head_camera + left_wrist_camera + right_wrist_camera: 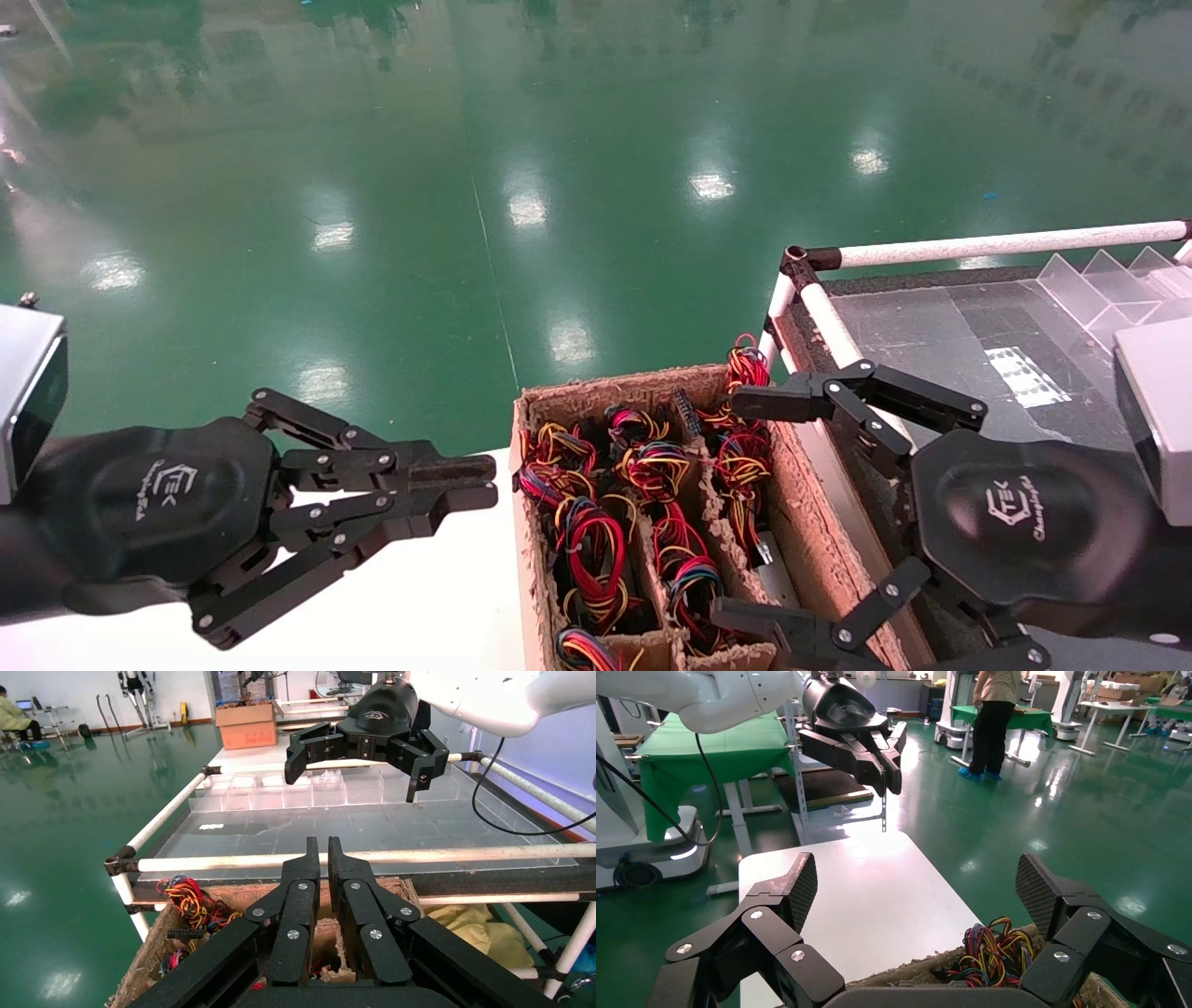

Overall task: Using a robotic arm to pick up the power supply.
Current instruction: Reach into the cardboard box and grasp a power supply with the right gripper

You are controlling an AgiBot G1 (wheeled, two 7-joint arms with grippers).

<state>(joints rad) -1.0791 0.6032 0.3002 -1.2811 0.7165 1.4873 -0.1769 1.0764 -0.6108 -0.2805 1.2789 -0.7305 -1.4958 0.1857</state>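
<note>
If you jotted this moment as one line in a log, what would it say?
right end effector: open, over cardboard tray | left end effector: shut, over white table | power supply: in tray, not gripped

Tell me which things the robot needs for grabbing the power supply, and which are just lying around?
For the job:
- right gripper, open above the tray
- power supplies with coloured wires
- cardboard tray holding them

Just there:
- left gripper, shut, over the white table
- clear dividers
- pipe frame
</note>
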